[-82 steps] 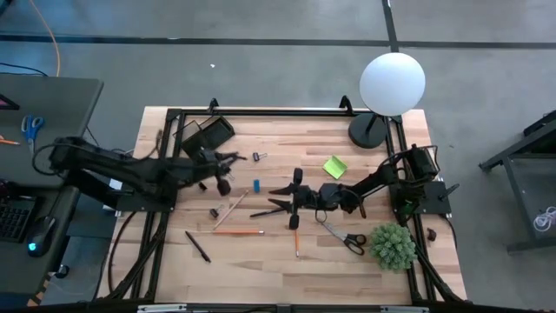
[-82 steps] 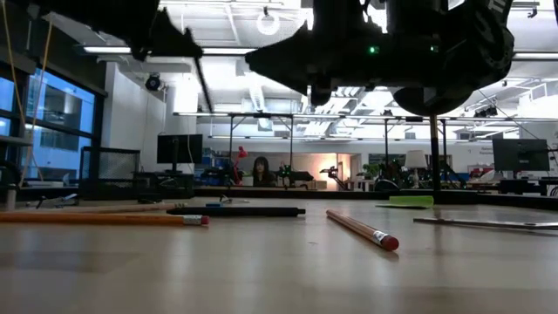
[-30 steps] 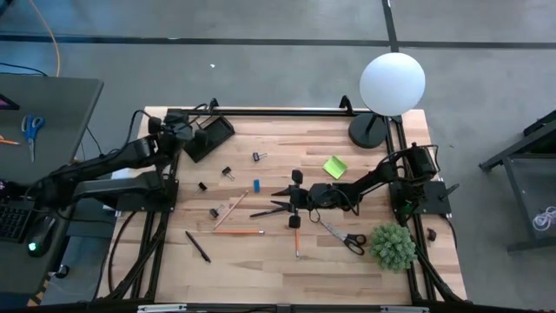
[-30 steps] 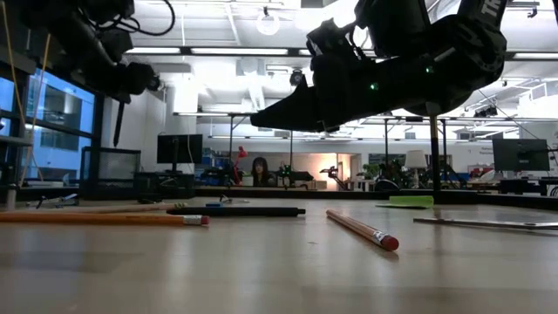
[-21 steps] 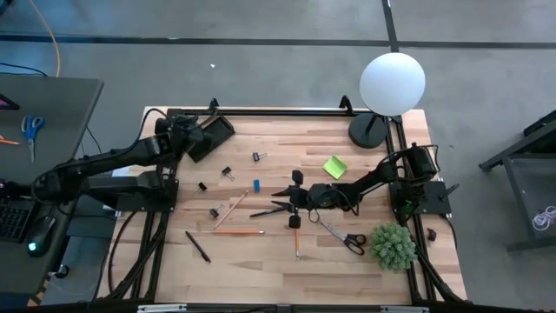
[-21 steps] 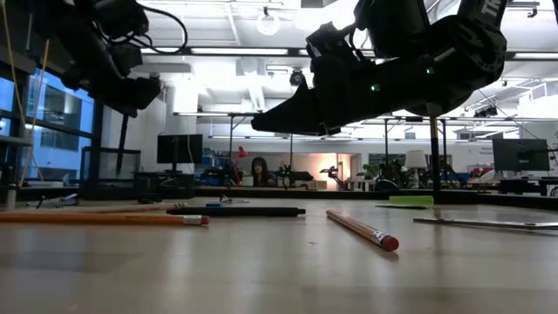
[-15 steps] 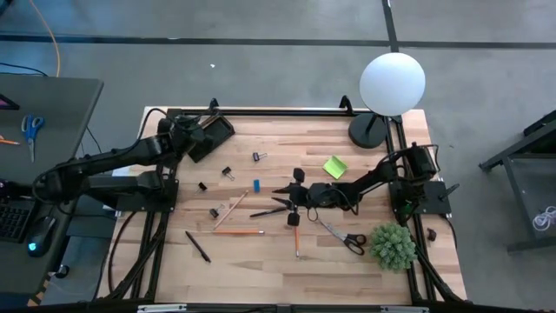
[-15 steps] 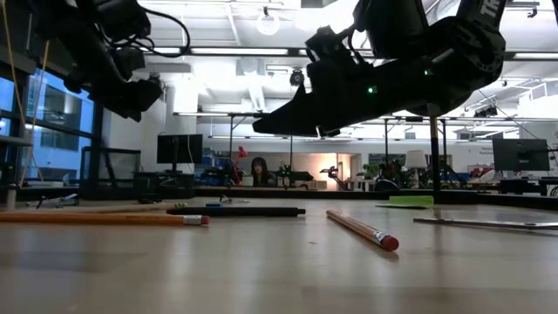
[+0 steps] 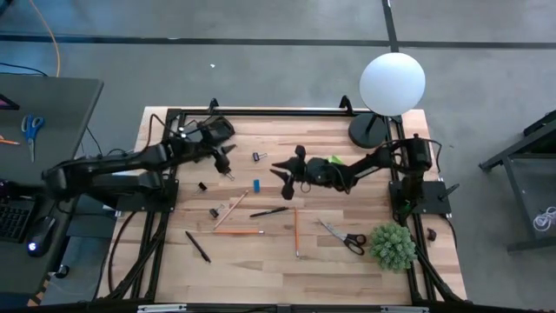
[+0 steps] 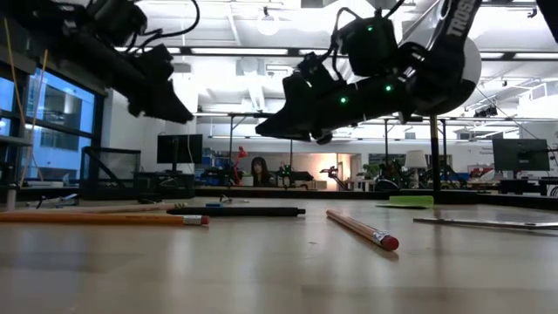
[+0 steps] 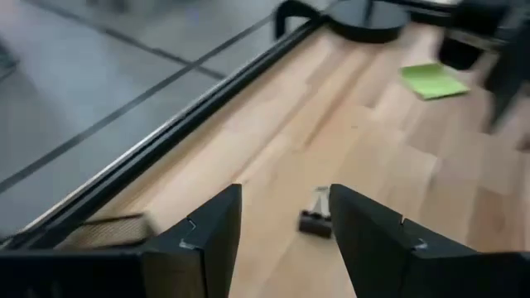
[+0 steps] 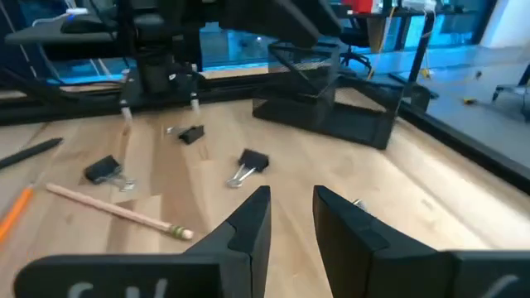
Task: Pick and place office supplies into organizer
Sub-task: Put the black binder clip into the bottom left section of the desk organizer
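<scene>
While the organizer (image 9: 206, 136) is flanked by the left gripper (image 9: 226, 156), empty jaws apart, the right gripper (image 9: 280, 167), likewise parted and empty, is held farther off.

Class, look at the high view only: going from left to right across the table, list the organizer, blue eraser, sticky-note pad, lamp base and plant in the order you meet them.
organizer → blue eraser → sticky-note pad → lamp base → plant

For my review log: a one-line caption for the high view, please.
Left gripper open beside the organizer; right gripper open above the table, pens, pencils and clips scattered below.
</scene>
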{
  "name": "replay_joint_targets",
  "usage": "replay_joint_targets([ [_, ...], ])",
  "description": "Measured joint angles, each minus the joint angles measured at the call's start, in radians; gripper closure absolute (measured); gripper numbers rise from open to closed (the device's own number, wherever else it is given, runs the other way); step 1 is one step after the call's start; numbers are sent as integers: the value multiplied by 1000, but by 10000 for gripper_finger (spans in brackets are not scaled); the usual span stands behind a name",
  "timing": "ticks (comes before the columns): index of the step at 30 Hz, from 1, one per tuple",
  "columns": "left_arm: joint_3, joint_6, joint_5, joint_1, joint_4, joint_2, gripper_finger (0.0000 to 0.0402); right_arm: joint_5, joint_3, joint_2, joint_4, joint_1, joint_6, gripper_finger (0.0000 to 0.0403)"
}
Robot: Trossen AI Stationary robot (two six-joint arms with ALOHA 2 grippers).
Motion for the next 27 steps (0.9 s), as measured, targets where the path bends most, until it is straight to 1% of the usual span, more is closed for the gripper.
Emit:
replay_joint_targets([
  [3,-6,11,54,0,103,99,228,-53,1,0,0,-31,-42,319],
  [7,-5,53,98,0,261,270,226,-157,1,0,0,-68,-78,319],
  [9,15,57,104,0,297,361,226,-208,1,0,-3,-81,-91,319],
  [11,53,63,104,0,297,435,226,-264,1,0,-11,-91,-112,318],
  [14,128,82,117,0,262,537,226,-351,1,0,-14,-101,-149,314],
  [18,236,121,119,1,131,628,226,-451,0,0,-17,-117,-184,305],
  [23,326,140,118,0,-4,684,221,-526,-43,0,12,-142,-213,299],
  [25,347,146,117,1,-37,693,209,-565,-56,0,31,-154,-215,299],
  [27,361,155,117,1,-70,696,188,-602,-69,0,47,-163,-213,300],
])
